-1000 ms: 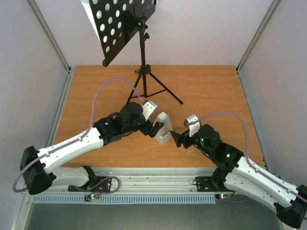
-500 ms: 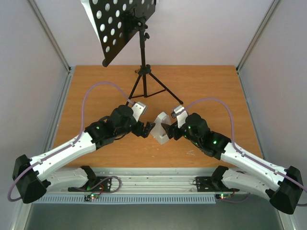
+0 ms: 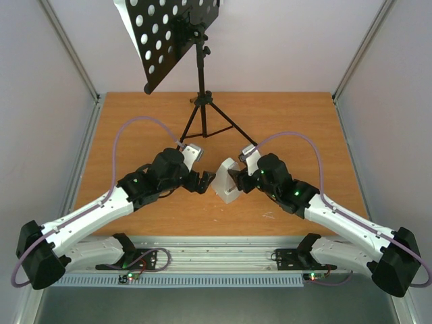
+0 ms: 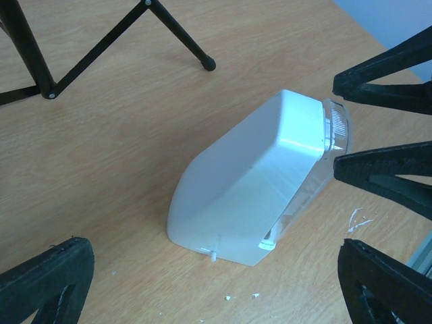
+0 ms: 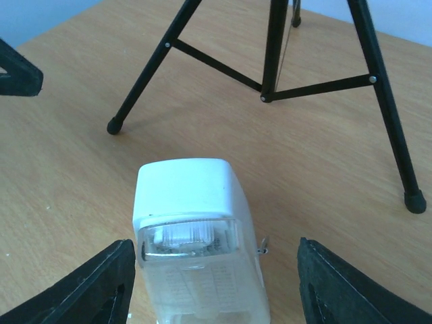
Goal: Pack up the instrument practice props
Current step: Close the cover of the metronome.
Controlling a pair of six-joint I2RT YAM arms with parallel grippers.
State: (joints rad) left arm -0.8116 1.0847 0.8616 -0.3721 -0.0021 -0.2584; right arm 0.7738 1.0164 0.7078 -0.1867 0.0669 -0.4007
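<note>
Metronome (image 3: 227, 181) near the desk's centre, between the 2 wide-spread fingers of the right gripper (image 5: 214, 270); left gripper (image 3: 206, 181) was wide, just beside.

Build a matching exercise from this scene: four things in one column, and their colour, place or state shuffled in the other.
1. music stand
2. metronome
3. left end effector
4. right end effector

A. white, between the two arms
B. black, standing at the table's far side
C. open, at the metronome's clear front
D. open, at the metronome's plain white side

Pairs: 1-B, 2-A, 3-D, 4-C
</note>
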